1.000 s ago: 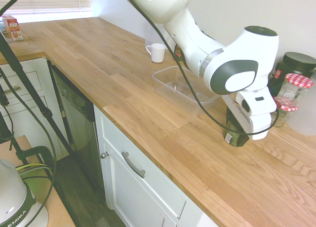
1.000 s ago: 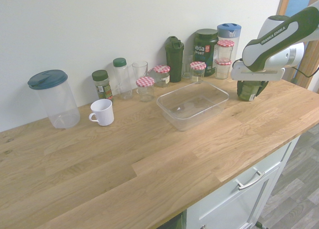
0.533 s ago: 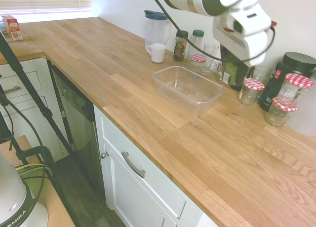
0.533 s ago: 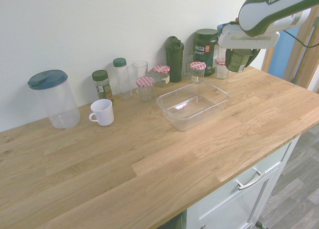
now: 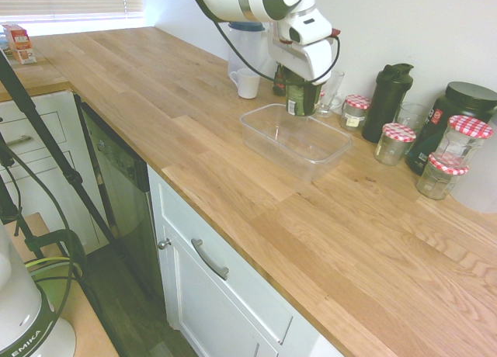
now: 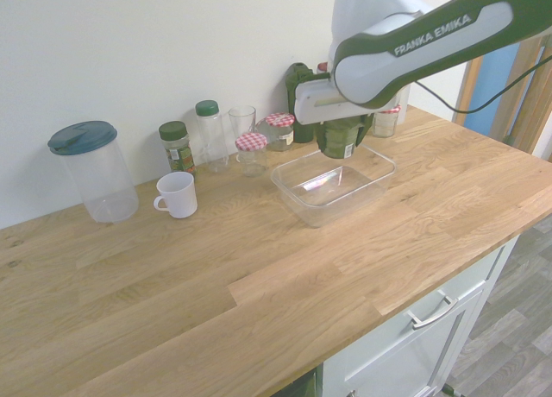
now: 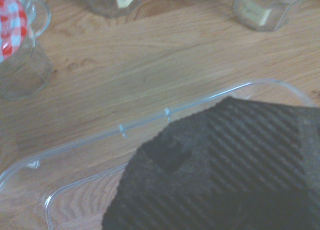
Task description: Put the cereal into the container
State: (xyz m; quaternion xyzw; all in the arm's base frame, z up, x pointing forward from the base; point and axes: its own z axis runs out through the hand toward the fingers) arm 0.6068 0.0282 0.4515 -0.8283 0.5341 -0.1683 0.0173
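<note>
The cereal [image 5: 301, 98], a squat dark green jar with a pale label, hangs just above the container [image 5: 259, 132], over its far side. My gripper [image 5: 302, 87] is shut around the jar's sides from above. The second exterior view shows the cereal [image 6: 338, 140] in my gripper [image 6: 339, 129] over the back part of the clear tub container [image 6: 297, 194], which has nothing in it. In the wrist view my gripper's dark ribbed finger [image 7: 225, 165] fills the lower right, with the container rim [image 7: 150, 124] under it.
Along the wall stand a white mug [image 6: 177, 194], a lidded clear pitcher [image 6: 93, 170], a drinking glass [image 6: 242, 121], red-checked-lid jars [image 5: 356, 111] [image 5: 394, 142], a black shaker [image 5: 390, 101] and a large dark tub [image 5: 458, 112]. The counter's front edge [image 5: 233, 233] runs well clear of the container.
My gripper lifted the cereal off the counter at the far end by the big jars and carried it along the wall to above the container.
</note>
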